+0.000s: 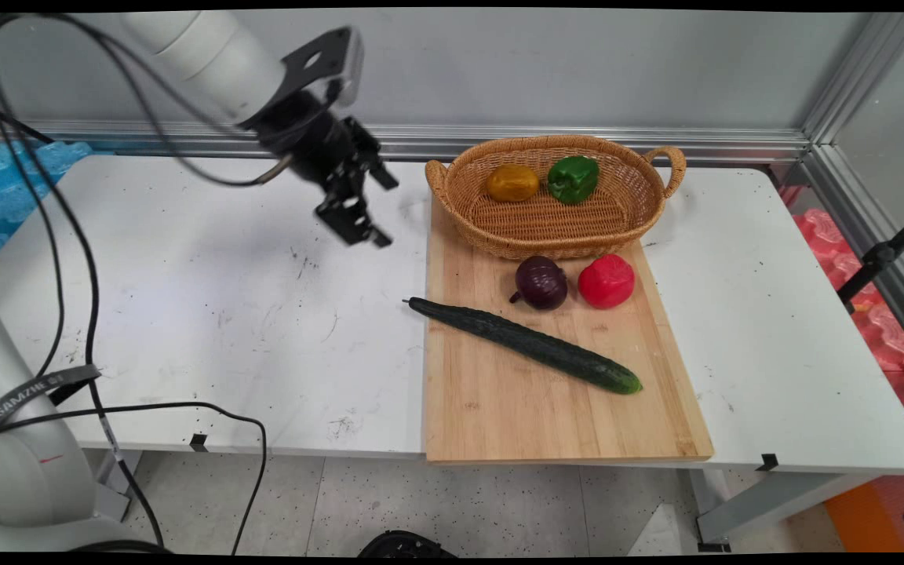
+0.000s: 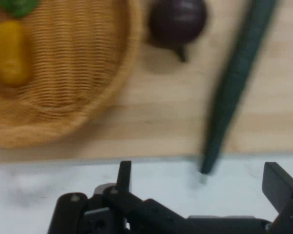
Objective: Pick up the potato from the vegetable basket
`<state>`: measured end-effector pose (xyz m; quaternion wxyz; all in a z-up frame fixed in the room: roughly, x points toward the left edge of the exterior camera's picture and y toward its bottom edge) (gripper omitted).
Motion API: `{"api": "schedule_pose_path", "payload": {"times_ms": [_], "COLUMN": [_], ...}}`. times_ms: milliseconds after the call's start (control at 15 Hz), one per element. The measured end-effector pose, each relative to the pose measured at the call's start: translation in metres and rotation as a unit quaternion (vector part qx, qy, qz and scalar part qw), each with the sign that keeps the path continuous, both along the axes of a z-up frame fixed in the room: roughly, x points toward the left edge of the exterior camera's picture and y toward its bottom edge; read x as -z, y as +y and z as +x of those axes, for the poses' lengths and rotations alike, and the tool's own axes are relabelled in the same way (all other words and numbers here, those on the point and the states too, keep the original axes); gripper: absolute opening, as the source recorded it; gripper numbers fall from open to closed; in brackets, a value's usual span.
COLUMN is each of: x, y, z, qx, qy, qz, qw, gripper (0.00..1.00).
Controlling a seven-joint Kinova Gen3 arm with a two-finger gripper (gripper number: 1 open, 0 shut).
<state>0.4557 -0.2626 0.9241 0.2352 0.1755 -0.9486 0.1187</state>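
Observation:
My gripper [image 1: 384, 212] hangs open and empty above the white table [image 1: 209, 314], left of the wicker basket [image 1: 499, 239]. In the basket lie a yellow pepper [image 1: 512, 183] and a green pepper [image 1: 574, 178]. The basket stands at the far end of a wooden cutting board [image 1: 546, 416]. On the board lie a purple onion [image 1: 541, 282], a red pepper [image 1: 606, 280] and a long cucumber [image 1: 526, 344] whose stem end juts over the board's left edge. The hand view shows the open gripper [image 2: 200, 180] before the cucumber's tip [image 2: 210, 156], with the onion [image 2: 178, 22], basket [image 2: 63, 97] and yellow pepper [image 2: 10, 51] beyond.
Black cables [image 1: 91, 314] hang from the arm over the table's left side. Blue foam [image 1: 5, 188] lies off the left end and pink foam [image 1: 852, 259] off the right. A black stand leg [image 1: 883, 255] slants at the right. An aluminium frame rail [image 1: 577, 141] runs behind.

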Motion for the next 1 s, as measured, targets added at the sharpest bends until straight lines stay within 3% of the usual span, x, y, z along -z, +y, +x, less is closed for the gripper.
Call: {"api": "schedule_pose_path", "payload": {"times_ms": [333, 533, 1000], "x": [-0.003, 0.001, 0.024], "y": [-0.045, -0.079, -0.138], "z": [-0.017, -0.031, -0.061], "qx": [-0.089, -0.137, -0.172], "qy": [0.011, 0.017, 0.011], "qz": [-0.013, -0.021, -0.03], "qw": [0.9959, 0.9903, 0.9845], "gripper": [1.0, 1.0, 1.0]}}
